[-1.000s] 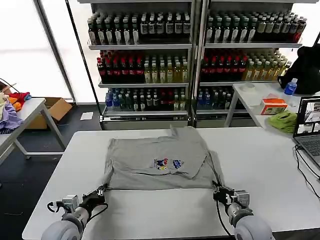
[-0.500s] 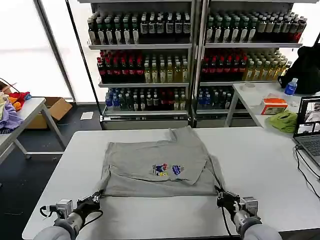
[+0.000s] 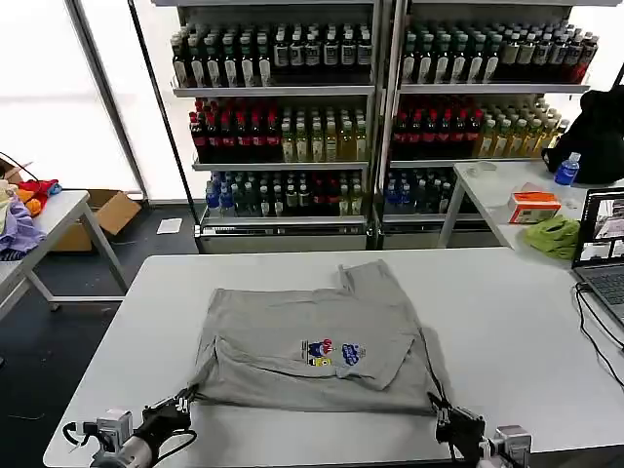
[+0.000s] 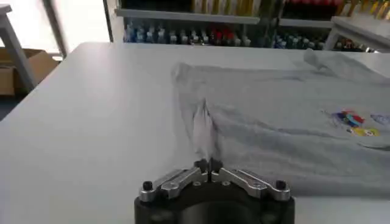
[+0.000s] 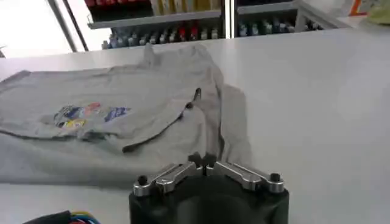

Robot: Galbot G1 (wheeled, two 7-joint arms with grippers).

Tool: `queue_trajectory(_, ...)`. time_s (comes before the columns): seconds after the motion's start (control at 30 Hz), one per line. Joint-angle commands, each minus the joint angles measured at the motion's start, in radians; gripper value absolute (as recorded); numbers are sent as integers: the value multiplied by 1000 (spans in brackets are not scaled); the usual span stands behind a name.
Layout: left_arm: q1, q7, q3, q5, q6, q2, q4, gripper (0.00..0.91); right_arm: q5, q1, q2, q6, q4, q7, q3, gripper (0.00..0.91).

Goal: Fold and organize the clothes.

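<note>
**Gripping the shirt's near hem at both corners**

Head view: a light grey shirt (image 3: pixel 317 341) lies spread on the white table (image 3: pixel 507 322), its small multicoloured chest print (image 3: pixel 331 352) facing up and part of the cloth folded over itself. The left tool (image 3: pixel 183 398) sits at the shirt's near-left corner and the right tool (image 3: pixel 439 409) at its near-right corner, both at the table's near edge. Beyond the shirt's far edge stand shelves of bottles (image 3: pixel 370 107).

Left wrist view: the left tool (image 4: pixel 208 163) has its fingers pressed together with a pinched ridge of shirt (image 4: pixel 274 128) cloth rising from between them; the print (image 4: pixel 356 119) lies farther off on the flat fabric.

Right wrist view: the right tool (image 5: pixel 206 161) has its fingers brought together at the shirt's (image 5: pixel 109 115) hem, apparently nipping the edge, though the pinch itself is hard to make out. The print (image 5: pixel 88 114) shows across the cloth, with bare table (image 5: pixel 317 109) beside the shirt.
</note>
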Motion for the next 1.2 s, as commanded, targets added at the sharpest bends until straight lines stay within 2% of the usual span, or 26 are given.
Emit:
queue_trajectory(0.03,147,12,-29,39,2,-36,-80,30,2,-120,-6,11,35,-2,30,0)
queue_trajectory(0.13,164,25,-39,44,3,-42,-84,30,8,-101,-11,-2,28,-3,31,0)
queue_trajectory(0.17,164,27,-45,51,3,-42,-86,534,7,-95,-11,-1,26,-7,34,71)
queue_trajectory(0.2,166,27,-49,62,4,-44,-90,907,7,-87,-13,-9,30,-10,38,907)
queue_trajectory(0.3,190,27,-78,42,6,-40,-117,907,3,-71,-23,-15,37,-29,54,907)
queue_trajectory(0.47,222,19,-130,26,5,-32,-143,907,5,-22,-38,-17,14,-29,97,907)
queue_trajectory(0.57,217,21,-180,21,4,-12,-104,907,45,13,-56,-18,2,-29,140,907)
queue_trajectory(0.73,119,37,-281,-104,2,45,-53,907,115,123,-102,-15,-1,-66,245,907)
queue_trajectory(0.8,59,75,-304,-137,2,95,-28,907,134,207,-143,-15,-37,-92,243,907)
queue_trajectory(0.9,-8,167,-299,-155,2,169,7,907,132,390,-201,-18,-137,-162,170,907)
queue_trajectory(0.97,-80,229,-237,-152,2,219,84,907,134,563,-212,-48,-260,-245,111,907)
queue_trajectory(1.03,-149,265,-184,-147,3,241,141,907,114,674,-204,-50,-352,-292,45,907)
queue_trajectory(1.07,-220,296,-147,-143,3,252,177,907,85,773,-196,-67,-423,-348,-12,907)
queue_trajectory(1.1,-255,312,-124,-137,3,254,205,907,75,791,-194,-70,-447,-357,-30,907)
queue_trajectory(1.17,-400,360,-21,-111,2,251,285,907,5,948,-167,-57,-597,-414,-148,907)
queue_trajectory(1.2,-427,364,7,-106,2,249,304,907,-16,984,-159,-57,-636,-423,-182,907)
